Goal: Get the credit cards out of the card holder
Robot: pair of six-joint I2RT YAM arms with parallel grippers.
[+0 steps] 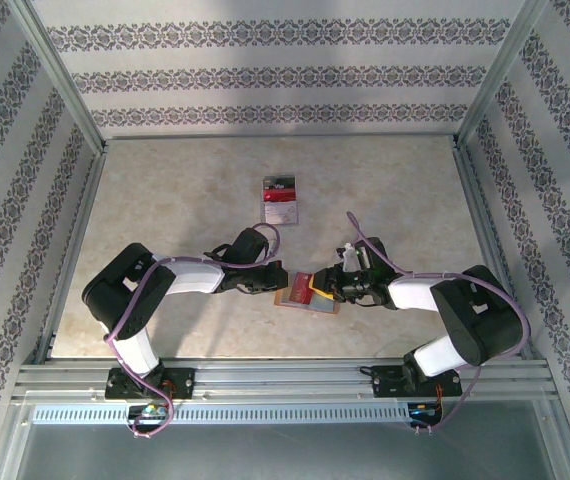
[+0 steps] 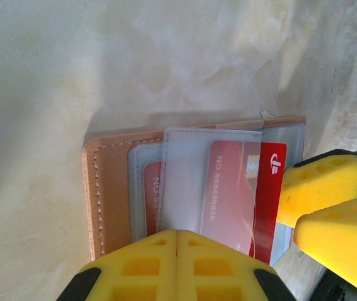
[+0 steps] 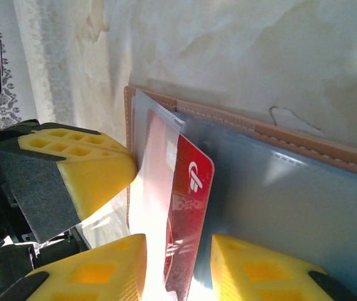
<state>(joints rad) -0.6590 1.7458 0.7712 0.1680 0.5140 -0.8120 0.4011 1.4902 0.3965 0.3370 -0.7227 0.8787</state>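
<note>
The card holder point(image 1: 293, 298) lies open on the table point(image 1: 165, 200) near the front edge, between the two arms, with bare surface around it and the side rails well apart. Its clear pockets hold a red card point(image 3: 188, 207), which sticks part-way out of its sleeve, and a second reddish card point(image 2: 150, 188) seated deeper in the pocket beside it. The left gripper point(image 2: 177, 251) has its jaws closed pad to pad at the holder's edge; whether a leaf is pinched cannot be told. The right gripper point(image 3: 178, 257) has its jaws apart, one pad either side of the protruding red card. A small stack of cards point(image 1: 281, 200) lies farther back, well apart.
</note>
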